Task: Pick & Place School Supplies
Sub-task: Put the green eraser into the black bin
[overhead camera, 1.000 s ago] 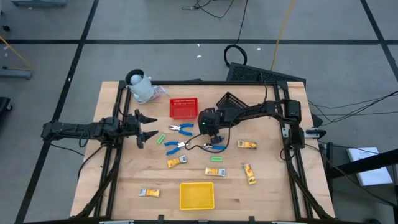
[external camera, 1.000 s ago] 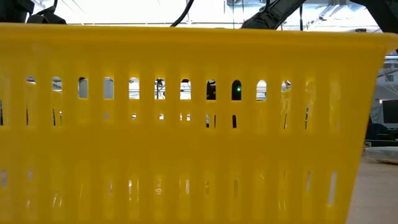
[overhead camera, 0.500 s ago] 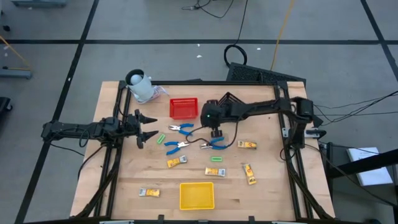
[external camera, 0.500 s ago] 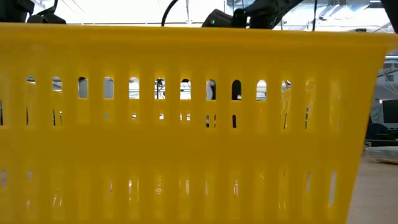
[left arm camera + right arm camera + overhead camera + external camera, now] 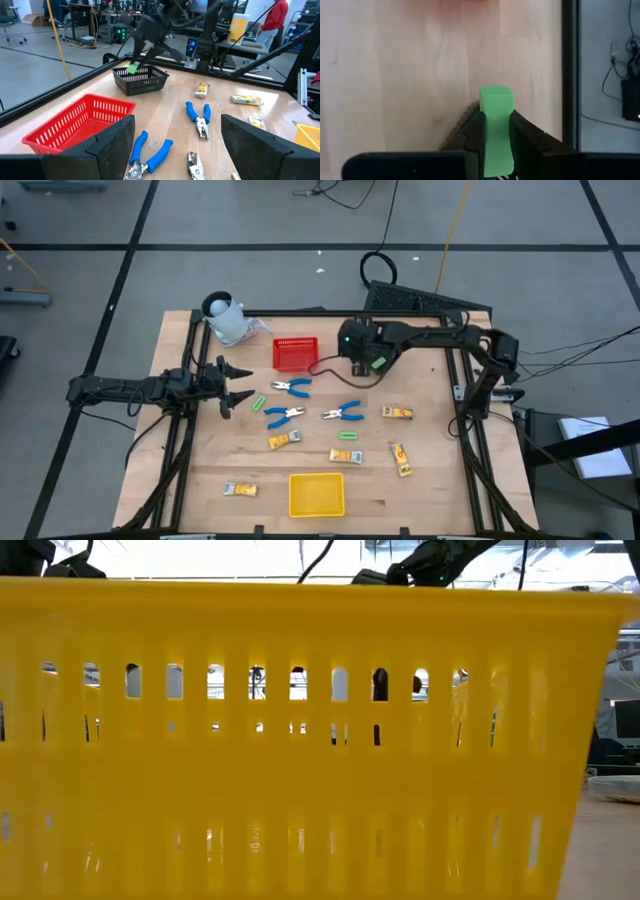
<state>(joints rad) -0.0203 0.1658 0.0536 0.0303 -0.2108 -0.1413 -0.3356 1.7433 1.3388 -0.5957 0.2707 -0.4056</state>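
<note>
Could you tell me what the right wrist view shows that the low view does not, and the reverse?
Only the right wrist view shows the green block clamped between the right gripper's jaws, above the wooden table and the black basket. Only the low view shows the yellow basket, whose slotted wall fills nearly the whole picture. Both share just the right arm, which in the low view shows above the basket's rim.

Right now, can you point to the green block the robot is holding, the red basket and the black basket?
green block [image 5: 496, 125], right wrist view, on its front face.
red basket [image 5: 296, 354], high view, on its mesh floor.
black basket [image 5: 141, 80], left wrist view, on its near wall.
</note>
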